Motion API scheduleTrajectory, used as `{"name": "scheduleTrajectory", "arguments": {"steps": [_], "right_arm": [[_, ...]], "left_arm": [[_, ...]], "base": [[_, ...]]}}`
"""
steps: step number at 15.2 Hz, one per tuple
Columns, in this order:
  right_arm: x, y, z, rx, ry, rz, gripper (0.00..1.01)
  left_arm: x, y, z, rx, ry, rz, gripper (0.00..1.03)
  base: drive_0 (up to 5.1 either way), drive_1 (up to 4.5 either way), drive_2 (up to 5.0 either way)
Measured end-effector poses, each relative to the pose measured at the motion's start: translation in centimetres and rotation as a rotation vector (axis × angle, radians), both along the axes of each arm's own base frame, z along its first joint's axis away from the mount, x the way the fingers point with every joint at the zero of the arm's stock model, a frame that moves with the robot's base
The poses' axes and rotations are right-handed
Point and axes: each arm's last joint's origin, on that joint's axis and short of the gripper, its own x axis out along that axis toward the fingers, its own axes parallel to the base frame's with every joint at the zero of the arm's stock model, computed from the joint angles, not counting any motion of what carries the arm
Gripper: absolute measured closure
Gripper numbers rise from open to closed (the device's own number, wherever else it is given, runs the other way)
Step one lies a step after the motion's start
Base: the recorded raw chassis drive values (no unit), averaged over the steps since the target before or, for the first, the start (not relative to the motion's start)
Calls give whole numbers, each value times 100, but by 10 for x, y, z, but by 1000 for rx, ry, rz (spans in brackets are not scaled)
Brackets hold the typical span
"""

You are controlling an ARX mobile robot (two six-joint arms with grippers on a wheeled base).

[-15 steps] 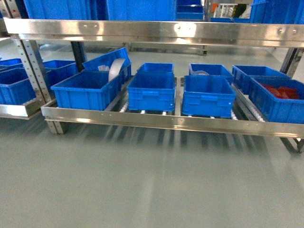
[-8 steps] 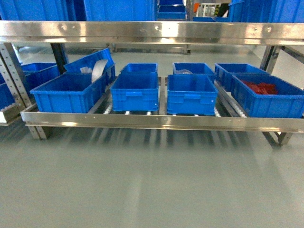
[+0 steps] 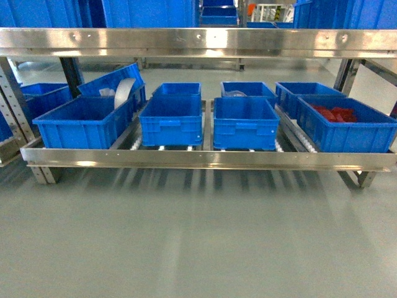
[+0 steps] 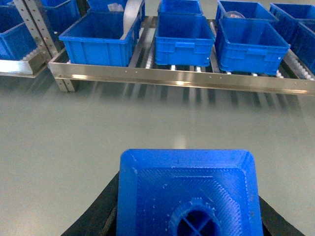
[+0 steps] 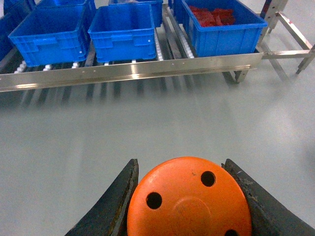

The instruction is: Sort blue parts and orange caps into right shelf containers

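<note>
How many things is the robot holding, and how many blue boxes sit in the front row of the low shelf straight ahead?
Blue block, held: 1
Orange cap, held: 1
Front-row blue boxes: 4
Total: 6

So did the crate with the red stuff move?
No, the camera did. The red-filled crate keeps its spot beside its neighbor crate on the shelf rail; the entire scene slid left together.

Between the left gripper's [image 4: 189, 216] black fingers [image 4: 93, 216] sits a bright-blue ridged part [image 4: 189, 196], an orange cap [image 5: 189, 201] with dark holes fills the right gripper [image 5: 189, 206], and blue crates [image 3: 170, 121] line the silver shelf [image 3: 205, 159] ahead.
</note>
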Motion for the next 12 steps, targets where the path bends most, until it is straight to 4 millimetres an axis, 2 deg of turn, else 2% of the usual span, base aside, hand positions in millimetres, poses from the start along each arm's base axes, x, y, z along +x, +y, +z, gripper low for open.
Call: {"name": "scheduleTrajectory", "arguments": {"steps": [12], "right_arm": [[0, 0, 0, 1, -1, 1, 58]], "left_arm": [[0, 0, 0, 0, -1, 0, 59]], "base": [[0, 0, 0]]}}
